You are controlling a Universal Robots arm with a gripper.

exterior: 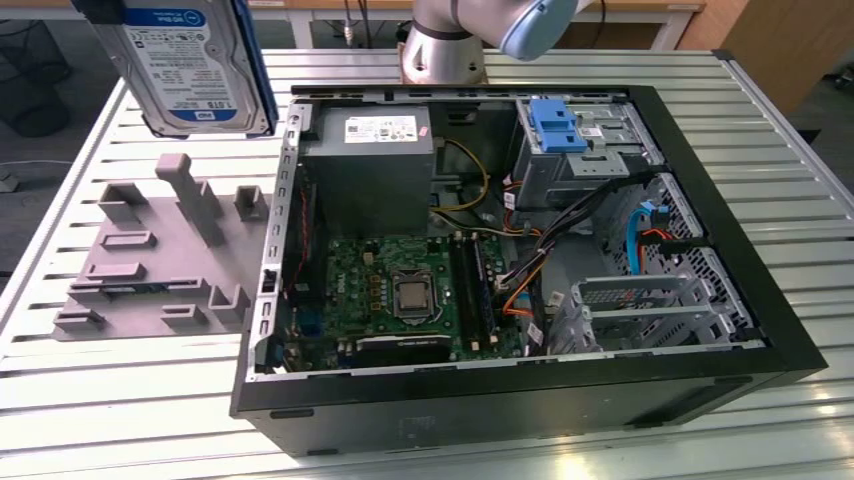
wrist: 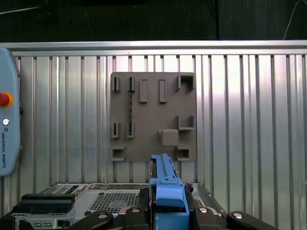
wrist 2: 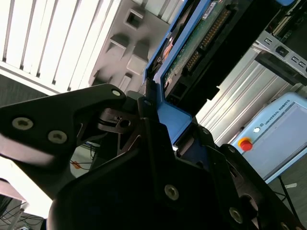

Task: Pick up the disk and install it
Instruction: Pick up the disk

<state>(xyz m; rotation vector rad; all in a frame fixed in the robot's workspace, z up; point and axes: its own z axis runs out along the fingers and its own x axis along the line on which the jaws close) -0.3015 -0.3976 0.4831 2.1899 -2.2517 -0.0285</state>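
Note:
The disk (exterior: 187, 65), a silver drive with a white-and-blue label in a blue carrier, hangs upright in the air at the exterior view's upper left. It is above the grey fixture plate (exterior: 160, 250) and touches nothing below. In the first wrist view I look along the disk's blue carrier edge (wrist: 165, 184), with the fixture plate (wrist: 153, 117) far beneath. My gripper (wrist: 168, 213) is shut on the disk, its black fingers (wrist 2: 144, 112) clamping both sides of the carrier. The disk's green circuit board side (wrist 2: 192, 52) faces the second wrist view.
An open computer case (exterior: 747, 330) lies on the slatted metal table (exterior: 801, 140), to the exterior view's right of the plate. Inside are a grey power supply box (exterior: 367, 165), a motherboard (exterior: 400, 290), cables, and a drive cage with a lone blue bracket (exterior: 554, 125). A teach pendant (wrist: 7, 110) lies on the table.

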